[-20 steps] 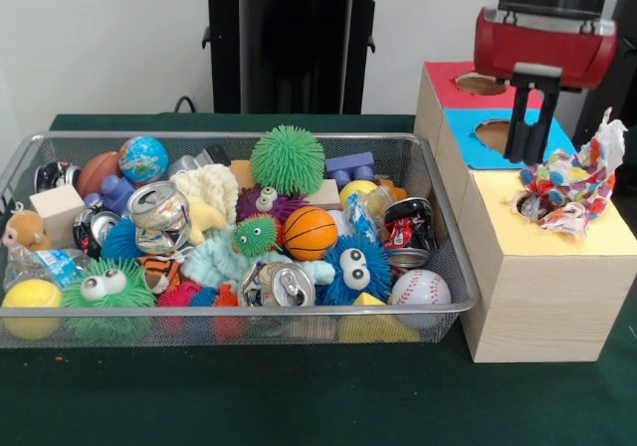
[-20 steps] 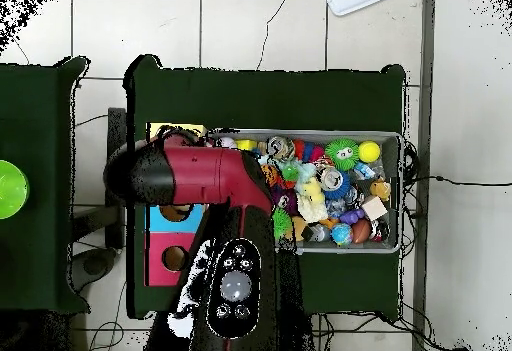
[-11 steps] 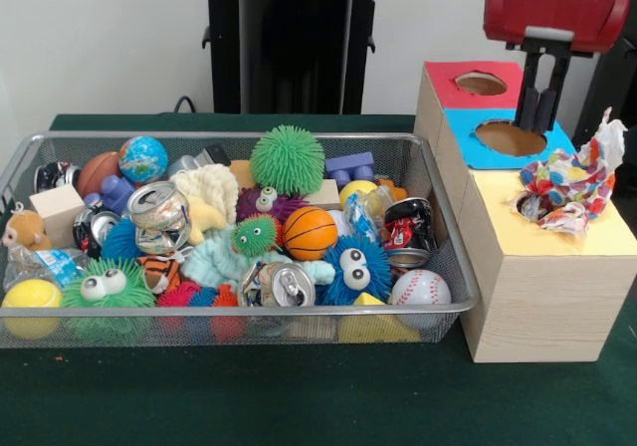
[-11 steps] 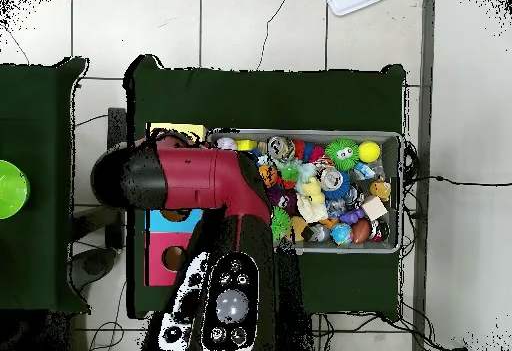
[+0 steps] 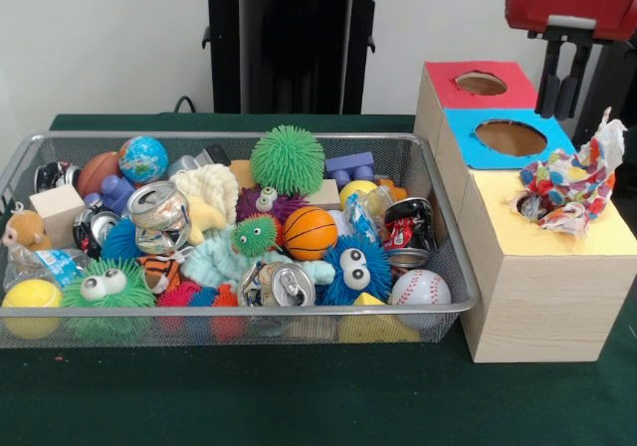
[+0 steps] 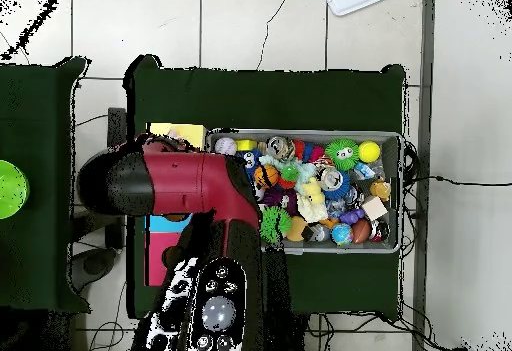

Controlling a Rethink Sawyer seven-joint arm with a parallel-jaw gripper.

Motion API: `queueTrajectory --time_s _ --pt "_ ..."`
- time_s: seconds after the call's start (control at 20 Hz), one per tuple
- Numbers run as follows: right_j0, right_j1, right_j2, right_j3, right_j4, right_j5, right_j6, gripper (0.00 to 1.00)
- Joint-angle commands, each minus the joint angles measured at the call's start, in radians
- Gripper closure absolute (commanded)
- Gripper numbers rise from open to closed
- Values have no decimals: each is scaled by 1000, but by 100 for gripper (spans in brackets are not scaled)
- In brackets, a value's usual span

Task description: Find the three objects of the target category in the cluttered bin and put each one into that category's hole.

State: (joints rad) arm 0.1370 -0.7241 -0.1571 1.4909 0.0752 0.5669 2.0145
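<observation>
My gripper [image 5: 558,113] hangs high at the top right, above and behind the blue hole [image 5: 511,137] of the wooden box [image 5: 542,297]. Its fingers are closed, with nothing between them. The red hole [image 5: 481,83] lies further back. A crumpled colourful wrapper [image 5: 567,189] sits on the box's yellow top. The wire bin [image 5: 239,314] is packed with toys, among them crushed cans [image 5: 157,212] [image 5: 284,285] [image 5: 408,229], a basketball [image 5: 310,231], a baseball [image 5: 420,288] and a green spiky ball [image 5: 287,159]. In the overhead view the red arm [image 6: 170,182] hides the gripper and most of the box.
A globe ball [image 5: 143,157], a yellow ball [image 5: 30,302], fuzzy big-eyed toys [image 5: 356,265], a wooden block [image 5: 56,212] and blue bricks [image 5: 350,167] also fill the bin [image 6: 402,192]. A black stand [image 5: 289,48] rises behind the table. A green disc [image 6: 10,187] lies on the side table.
The gripper has risen a little above the blue hole and drifted right and back, with nothing in it. In the overhead view the arm has swung left. The bin's contents have not moved.
</observation>
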Motion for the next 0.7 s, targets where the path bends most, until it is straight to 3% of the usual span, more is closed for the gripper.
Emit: queueTrajectory --time_s 0.05,0.7 --pt "-6 31 60 122 28 58 149 100" --pt "-16 74 91 152 63 -40 175 100"
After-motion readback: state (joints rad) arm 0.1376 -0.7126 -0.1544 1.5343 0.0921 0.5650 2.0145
